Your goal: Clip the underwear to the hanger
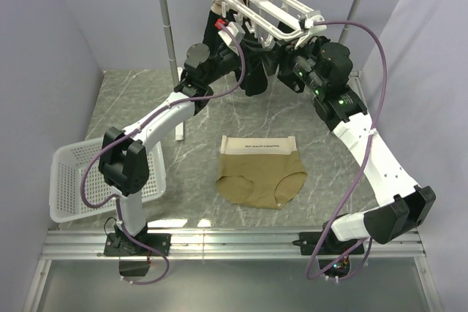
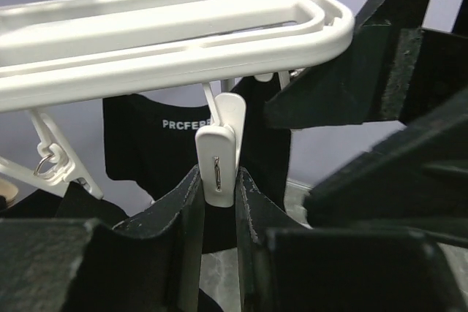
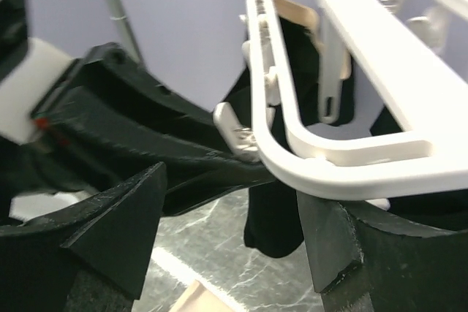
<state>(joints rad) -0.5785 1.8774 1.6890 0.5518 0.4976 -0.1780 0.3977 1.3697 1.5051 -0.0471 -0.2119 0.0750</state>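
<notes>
Pinching clip [image 2: 219, 144] under hanger [image 2: 168, 27] with left gripper [image 2: 218, 180]; right gripper [image 3: 232, 195] spread open at hanger corner. Underwear [image 1: 263, 173] flat below hanger, unheld: next, bring it up to clip.

The left arm [image 1: 157, 118] and right arm [image 1: 365, 147] both reach to the overhead frame's upper centre, the left gripper [image 2: 218, 202] pinched on a clip [image 2: 218, 155], the right gripper [image 3: 230, 242] spread wide.

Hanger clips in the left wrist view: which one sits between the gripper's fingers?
The upright white clip with the metal spring at centre, its lower end inside the left gripper. The clip at far left, with a wire ring, hangs clear.
</notes>
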